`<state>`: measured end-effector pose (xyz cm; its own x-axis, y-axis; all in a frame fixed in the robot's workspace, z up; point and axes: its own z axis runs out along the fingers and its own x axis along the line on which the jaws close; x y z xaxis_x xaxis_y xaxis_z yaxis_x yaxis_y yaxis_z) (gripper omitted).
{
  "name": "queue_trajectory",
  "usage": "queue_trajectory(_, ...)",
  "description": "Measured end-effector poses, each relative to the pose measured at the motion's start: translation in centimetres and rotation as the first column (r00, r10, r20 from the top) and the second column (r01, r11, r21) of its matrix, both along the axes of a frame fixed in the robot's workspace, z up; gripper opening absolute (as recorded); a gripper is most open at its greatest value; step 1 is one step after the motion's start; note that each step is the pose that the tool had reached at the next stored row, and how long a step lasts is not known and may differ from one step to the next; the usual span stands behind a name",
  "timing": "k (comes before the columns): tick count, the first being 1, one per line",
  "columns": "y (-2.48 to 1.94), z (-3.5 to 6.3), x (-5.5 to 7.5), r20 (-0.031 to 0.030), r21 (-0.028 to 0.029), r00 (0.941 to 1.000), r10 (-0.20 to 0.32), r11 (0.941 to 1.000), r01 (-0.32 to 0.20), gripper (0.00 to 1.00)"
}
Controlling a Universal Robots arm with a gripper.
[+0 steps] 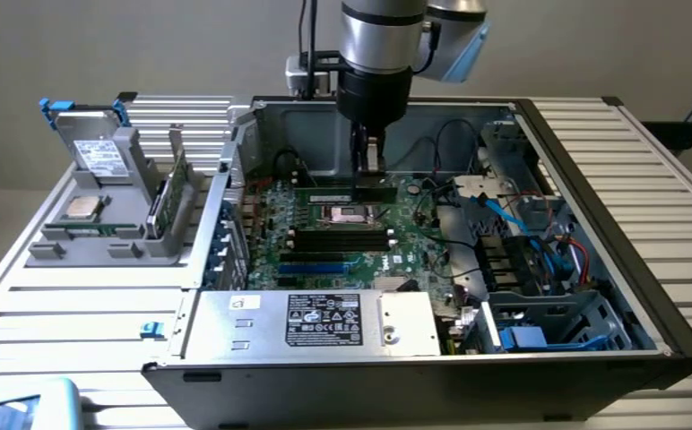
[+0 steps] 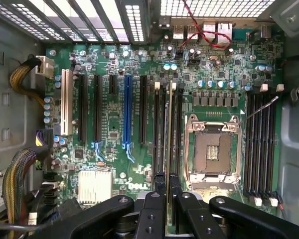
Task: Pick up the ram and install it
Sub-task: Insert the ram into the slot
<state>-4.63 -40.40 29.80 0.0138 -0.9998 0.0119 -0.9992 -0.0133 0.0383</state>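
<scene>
Gripper: clamped on ram (seen edge-on); ram under gripper, at mobo slots; CPU socket just beside.

Soft even light, glare thru vent grille

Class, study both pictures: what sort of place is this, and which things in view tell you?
Probably a robotics lab bench for computer assembly: an open computer case sits on a slatted metal table, and a robot arm reaches into it, its pincer shut on the ram over the motherboard.
</scene>
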Motion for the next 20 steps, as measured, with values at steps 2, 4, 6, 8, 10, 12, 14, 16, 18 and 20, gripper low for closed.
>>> queue_trajectory(2,-0.27,-0.36,0.0,-0.0001,-0.0003,1.0000,-0.004,1.0000,0.004,0.15)
queue_trajectory(4,-0.52,-0.73,0.0,0.0000,-0.0001,1.0000,-0.008,1.0000,0.008,0.15)
queue_trajectory(6,-0.60,-1.09,0.0,-0.0001,-0.0001,1.0000,-0.010,1.0000,0.010,0.15)
queue_trajectory(8,-0.60,-1.46,0.0,-0.0001,-0.0001,0.9999,-0.010,0.9999,0.010,0.15)
queue_trajectory(10,-0.60,-1.82,0.0,-0.0001,-0.0001,0.9999,-0.011,0.9999,0.011,0.15)
queue_trajectory(12,-0.55,-2.18,0.0,-0.0001,-0.0002,0.9999,-0.011,0.9999,0.011,0.15)
queue_trajectory(14,-0.43,-2.55,0.0,0.0000,-0.0008,0.9999,-0.011,0.9999,0.011,0.15)
queue_trajectory(16,-0.16,-2.87,0.0,0.0000,-0.0030,0.9999,-0.011,0.9999,0.011,0.15)
queue_trajectory(18,0.12,-3.16,-0.1,0.0000,-0.0064,0.9999,-0.011,0.9999,0.011,0.15)
queue_trajectory(20,0.28,-3.44,-0.1,0.0002,-0.0111,0.9999,-0.011,0.9999,0.011,0.15)
